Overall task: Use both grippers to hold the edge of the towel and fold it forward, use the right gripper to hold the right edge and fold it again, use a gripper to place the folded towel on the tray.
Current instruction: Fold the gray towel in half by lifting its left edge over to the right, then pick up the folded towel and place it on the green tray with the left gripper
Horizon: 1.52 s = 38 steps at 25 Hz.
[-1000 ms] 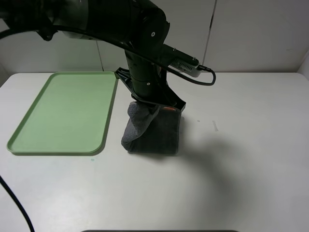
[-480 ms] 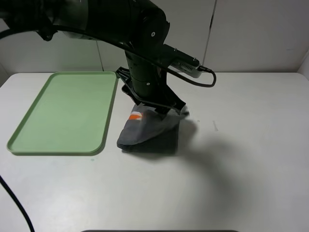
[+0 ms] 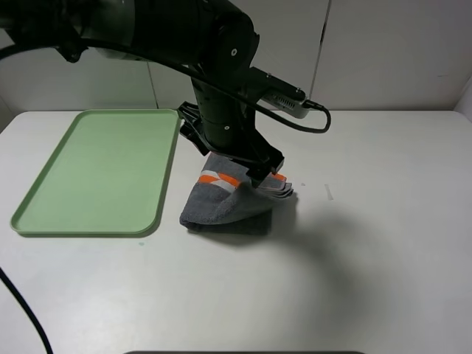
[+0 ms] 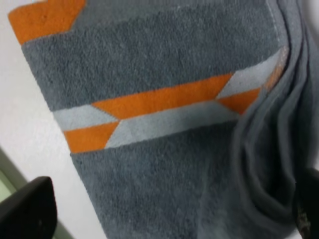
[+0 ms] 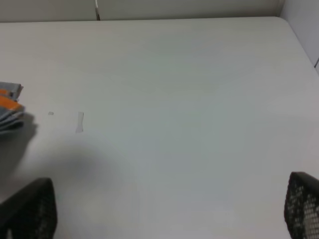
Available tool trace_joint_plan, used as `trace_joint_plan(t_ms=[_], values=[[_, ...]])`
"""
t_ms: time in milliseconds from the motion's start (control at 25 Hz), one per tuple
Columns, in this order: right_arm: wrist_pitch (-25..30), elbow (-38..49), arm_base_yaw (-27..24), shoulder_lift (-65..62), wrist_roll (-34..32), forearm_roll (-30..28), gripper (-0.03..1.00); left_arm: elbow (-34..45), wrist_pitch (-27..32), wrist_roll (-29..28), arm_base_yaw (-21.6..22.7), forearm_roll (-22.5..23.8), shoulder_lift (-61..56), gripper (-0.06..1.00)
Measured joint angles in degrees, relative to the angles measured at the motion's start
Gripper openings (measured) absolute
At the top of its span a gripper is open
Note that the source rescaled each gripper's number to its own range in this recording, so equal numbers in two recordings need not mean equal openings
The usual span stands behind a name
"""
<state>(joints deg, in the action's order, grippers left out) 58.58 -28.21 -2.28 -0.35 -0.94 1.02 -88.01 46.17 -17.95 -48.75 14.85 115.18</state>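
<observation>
The grey towel (image 3: 225,206) with orange and pale stripes lies folded on the white table, just right of the green tray (image 3: 96,169). Its right edge, in several stacked layers, is raised a little. My left gripper (image 3: 265,175) reaches across and hangs right over that edge. In the left wrist view the towel (image 4: 164,99) fills the picture, and the left gripper (image 4: 167,204) has its fingers wide apart at either side, so it is open. My right gripper (image 5: 164,209) is open and empty over bare table, and a towel corner (image 5: 9,107) shows at that view's edge.
The tray holds nothing. A black cable (image 3: 22,310) runs along the table's left front. A small tape mark (image 3: 328,192) lies right of the towel. White walls stand behind the table.
The left gripper has carried the bunched left part of the towel up and over to the right. The striped side now faces up and the towel lies flatter.
</observation>
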Motion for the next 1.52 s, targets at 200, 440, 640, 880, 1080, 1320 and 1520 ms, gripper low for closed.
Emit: trace_joint_plan(t_ms=[200, 440, 640, 880, 1080, 1320, 1520], values=[[0.0, 0.0, 0.0, 0.0, 0.0, 0.0, 1.0, 0.0, -1.9, 0.1, 0.0, 0.1, -0.6, 0.95], [0.0, 0.0, 0.0, 0.0, 0.0, 0.0, 1.0, 0.0, -3.6, 0.1, 0.3, 1.1, -2.0, 0.95], [0.0, 0.0, 0.0, 0.0, 0.0, 0.0, 1.0, 0.0, -4.7, 0.1, 2.7, 0.7, -2.0, 0.95], [0.0, 0.0, 0.0, 0.0, 0.0, 0.0, 1.0, 0.0, -6.0, 0.1, 5.6, -0.1, -1.8, 0.95], [0.0, 0.0, 0.0, 0.0, 0.0, 0.0, 1.0, 3.0, -11.1, 0.1, 7.5, -3.2, -0.9, 0.95], [0.0, 0.0, 0.0, 0.0, 0.0, 0.0, 1.0, 8.3, -17.9, 0.1, 9.0, -4.2, -0.5, 0.95], [0.0, 0.0, 0.0, 0.0, 0.0, 0.0, 1.0, 12.0, -19.5, 0.1, 10.8, -4.3, -0.5, 0.99]])
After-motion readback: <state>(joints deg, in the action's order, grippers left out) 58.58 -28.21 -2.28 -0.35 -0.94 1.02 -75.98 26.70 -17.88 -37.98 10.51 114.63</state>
